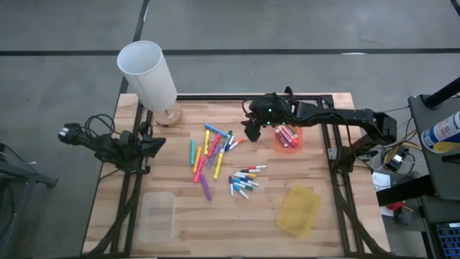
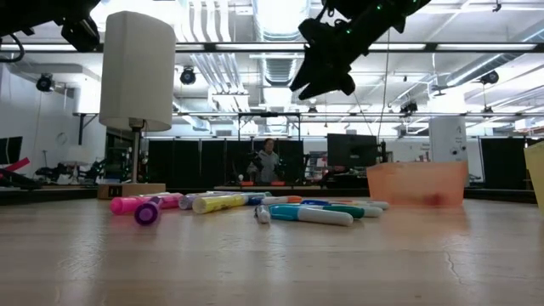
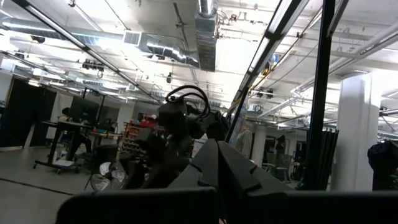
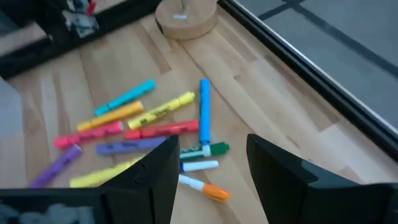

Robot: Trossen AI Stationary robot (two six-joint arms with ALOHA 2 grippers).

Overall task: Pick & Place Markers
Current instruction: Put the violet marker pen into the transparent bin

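Many markers lie loose on the wooden table in two clusters: a larger one (image 1: 208, 152) of yellow, blue, pink, red and purple pens, and a smaller one (image 1: 245, 180) with white barrels. More markers (image 1: 287, 134) lie inside the orange bin (image 1: 295, 143). My right gripper (image 1: 251, 132) hangs open and empty above the table between the larger cluster and the orange bin; the right wrist view shows the markers (image 4: 146, 115) beneath its fingers (image 4: 208, 152). In the low view it (image 2: 327, 72) is well above the pens (image 2: 297, 211). My left gripper (image 1: 155, 144) waits shut near the left edge.
A white lamp (image 1: 147, 72) on a round wooden base (image 1: 170, 115) stands at the far left of the table. A yellow bin (image 1: 300, 210) sits near the near right corner and a clear bin (image 1: 157, 216) near the near left corner. A black frame (image 1: 336, 155) borders the table.
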